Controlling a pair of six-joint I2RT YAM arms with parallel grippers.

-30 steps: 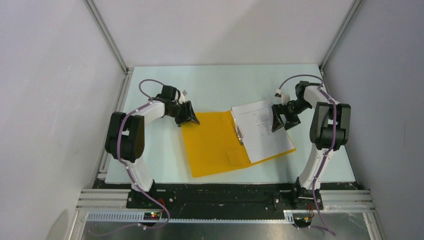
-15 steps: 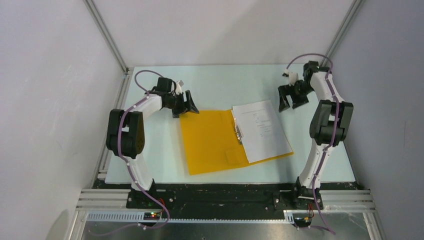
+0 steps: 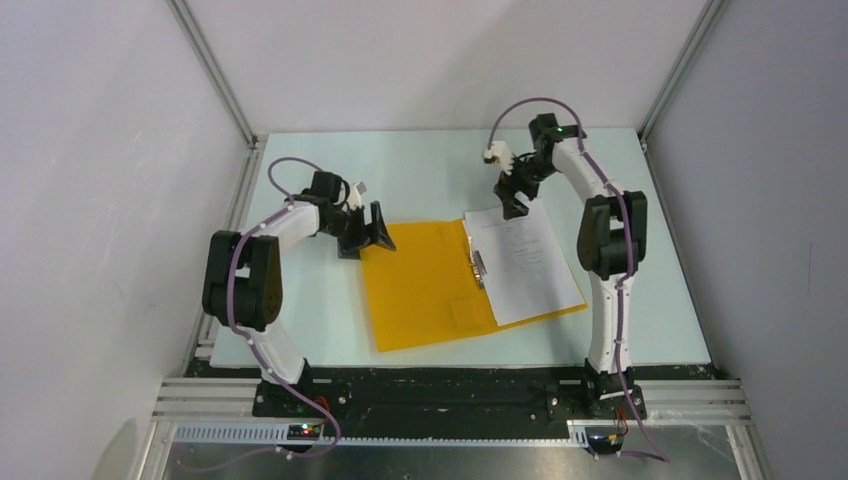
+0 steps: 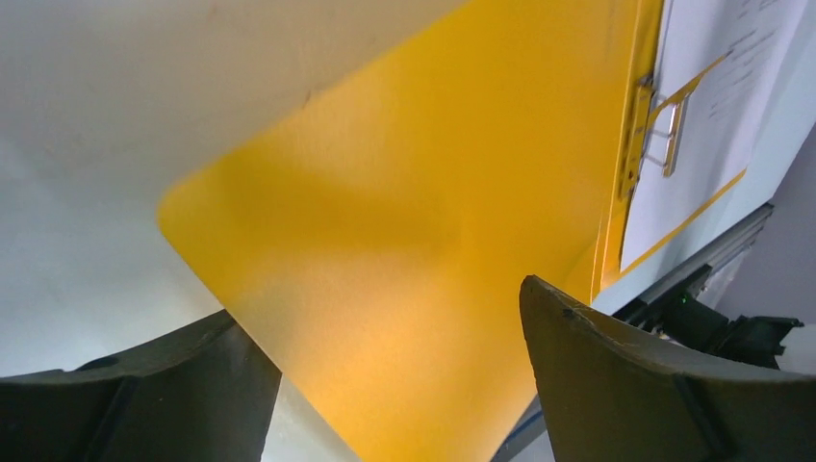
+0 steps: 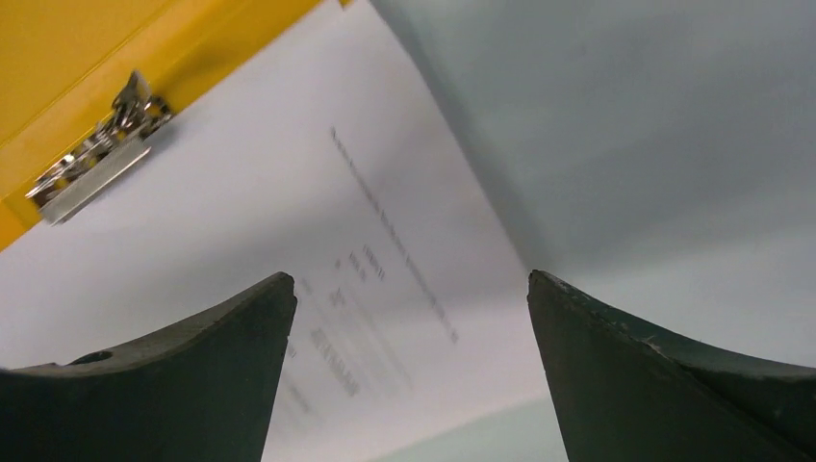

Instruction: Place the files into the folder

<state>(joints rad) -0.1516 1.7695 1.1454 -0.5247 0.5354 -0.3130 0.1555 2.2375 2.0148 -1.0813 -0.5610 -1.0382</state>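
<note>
The orange-yellow folder (image 3: 420, 285) lies open on the table. The files (image 3: 525, 265), white printed sheets, lie on its right half beside the metal clip (image 3: 478, 266). My left gripper (image 3: 376, 232) is open and empty at the far left corner of the left cover. In the left wrist view the cover (image 4: 414, 212) lies between and below the fingers (image 4: 654, 385) of the left gripper (image 4: 399, 385). My right gripper (image 3: 511, 202) is open and empty just above the far edge of the files. The right wrist view shows the right gripper (image 5: 409, 366), the sheets (image 5: 289, 250) and the clip (image 5: 91, 164).
The pale table (image 3: 420, 170) is walled by grey panels with metal corner posts (image 3: 215, 75). The arm bases sit on the black rail (image 3: 430, 395) at the near edge. A pale square patch (image 3: 465, 315) shows on the left cover near its front.
My right arm has swung left from the table's far right side to the far edge of the files. My left gripper lifted back, then came down to the cover's far left corner.
</note>
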